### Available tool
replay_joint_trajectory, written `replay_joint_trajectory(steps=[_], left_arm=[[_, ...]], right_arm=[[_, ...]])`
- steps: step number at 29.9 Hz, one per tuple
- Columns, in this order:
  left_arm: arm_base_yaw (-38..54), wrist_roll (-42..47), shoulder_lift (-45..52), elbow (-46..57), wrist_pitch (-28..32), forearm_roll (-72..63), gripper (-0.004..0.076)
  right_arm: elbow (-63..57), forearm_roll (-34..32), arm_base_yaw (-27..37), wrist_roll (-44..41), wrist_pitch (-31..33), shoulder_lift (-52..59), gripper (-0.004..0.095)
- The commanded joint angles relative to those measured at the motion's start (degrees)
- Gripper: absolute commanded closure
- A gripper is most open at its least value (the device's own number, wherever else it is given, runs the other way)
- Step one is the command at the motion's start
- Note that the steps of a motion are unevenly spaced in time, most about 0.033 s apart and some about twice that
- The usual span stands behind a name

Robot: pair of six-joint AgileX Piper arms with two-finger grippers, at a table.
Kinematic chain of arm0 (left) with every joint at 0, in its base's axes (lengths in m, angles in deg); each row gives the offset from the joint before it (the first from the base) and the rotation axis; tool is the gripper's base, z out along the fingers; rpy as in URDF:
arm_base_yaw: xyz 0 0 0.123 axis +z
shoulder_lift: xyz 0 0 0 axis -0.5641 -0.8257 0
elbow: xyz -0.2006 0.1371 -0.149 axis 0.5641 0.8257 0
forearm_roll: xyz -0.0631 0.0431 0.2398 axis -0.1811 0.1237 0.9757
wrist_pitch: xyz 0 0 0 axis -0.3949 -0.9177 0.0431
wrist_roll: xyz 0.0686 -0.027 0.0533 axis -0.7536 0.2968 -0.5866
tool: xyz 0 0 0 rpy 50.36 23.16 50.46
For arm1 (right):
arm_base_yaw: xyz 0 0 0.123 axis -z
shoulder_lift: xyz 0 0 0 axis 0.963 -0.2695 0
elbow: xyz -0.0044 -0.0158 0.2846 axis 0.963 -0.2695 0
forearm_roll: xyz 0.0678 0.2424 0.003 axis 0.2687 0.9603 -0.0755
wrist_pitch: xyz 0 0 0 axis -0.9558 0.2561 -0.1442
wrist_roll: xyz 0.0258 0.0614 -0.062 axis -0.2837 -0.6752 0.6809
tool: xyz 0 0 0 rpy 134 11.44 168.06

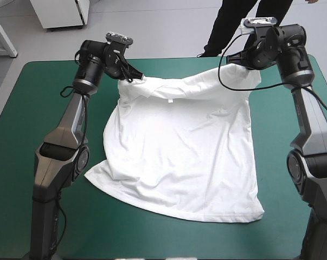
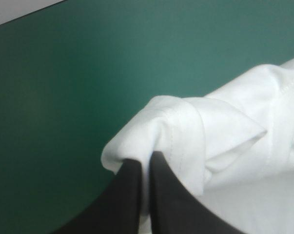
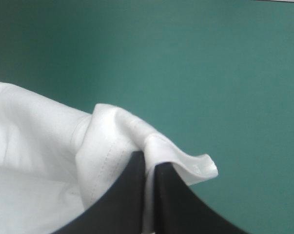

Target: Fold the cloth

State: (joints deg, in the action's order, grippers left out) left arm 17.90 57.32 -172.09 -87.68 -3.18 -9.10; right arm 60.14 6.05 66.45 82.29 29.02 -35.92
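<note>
The white T-shirt (image 1: 179,146) lies spread over the middle of the teal-green table, its far edge held up by both arms. My left gripper (image 1: 132,77) is shut on the T-shirt's far left corner; the left wrist view shows a fold of white T-shirt (image 2: 195,131) bunched over the gripper (image 2: 146,163), fingers all but closed. My right gripper (image 1: 243,61) is shut on the far right corner, where the T-shirt (image 3: 112,141) curls over the gripper (image 3: 149,158). The near hem rests on the table toward the front edge.
Bare teal-green cover (image 1: 38,119) lies to the left, right and front of the shirt. The table's far edge (image 1: 168,58) runs just behind the two grippers.
</note>
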Motion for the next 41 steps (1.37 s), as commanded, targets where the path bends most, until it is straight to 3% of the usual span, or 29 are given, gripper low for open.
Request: replay_joint_trajectory(steps=[1, 6, 10, 13, 16, 18, 20, 22, 24, 32, 37, 41], left_arm=[[0.0, 1.7, 1.5, -2.8, 7.9, 0.7, 0.0746], [1.6, 2.5, -1.0, -2.8, 17.7, 1.3, 0.0746], [3.8, 2.5, -2.1, -2.8, 20.3, 0.7, 0.0745], [5.0, 1.2, -2.3, -2.8, 21.4, -0.1, 0.0738], [5.7, -1.1, -2.2, -2.8, 22.5, -2.9, 0.0646], [5.7, -1.4, -1.9, -3.0, 21.5, -3.8, 0.0523], [5.7, -1.4, -1.2, -3.0, 18.4, -4.2, 0.0381], [5.6, -1.4, -0.3, -3.1, 13.9, -4.2, 0.0285], [5.6, -1.5, 0.9, -3.1, 10.5, -4.0, 0.0253], [6.4, -2.2, 5.2, -3.1, -4.0, -3.8, 0.0323], [7.3, -1.8, 11.4, 1.9, -4.2, -6.6, 0.0365], [7.3, -1.8, 19.8, 13.4, -4.2, -6.6, 0.0367]], right_arm=[[1.5, 0.1, 1.2, 1.8, -6.8, -0.2, 0.0925], [1.5, 0.5, 1.7, -0.2, -13.3, -4.0, 0.0925], [1.5, 2.6, 2.3, -1.6, -12.1, -6.5, 0.0908], [1.3, 5.0, 2.4, 2.3, -10.6, -7.2, 0.0776], [1.3, 6.7, 2.4, 3.4, -9.6, -7.4, 0.0545], [1.4, 7.2, 2.4, 3.4, -7.6, -7.4, 0.0413], [2.6, 7.2, 2.4, 3.4, -3.6, -7.4, 0.0345], [3.7, 7.0, 2.4, 3.4, -0.8, -7.4, 0.0349], [5.7, 7.0, 2.4, 3.4, 1.1, -7.2, 0.0369], [7.1, 8.0, 2.1, 2.9, 3.6, -2.1, 0.0467], [-2.8, 7.8, 2.1, 3.4, 3.5, 5.7, 0.0466], [-15.0, 9.4, 2.3, 2.6, 3.5, 12.9, 0.0466]])
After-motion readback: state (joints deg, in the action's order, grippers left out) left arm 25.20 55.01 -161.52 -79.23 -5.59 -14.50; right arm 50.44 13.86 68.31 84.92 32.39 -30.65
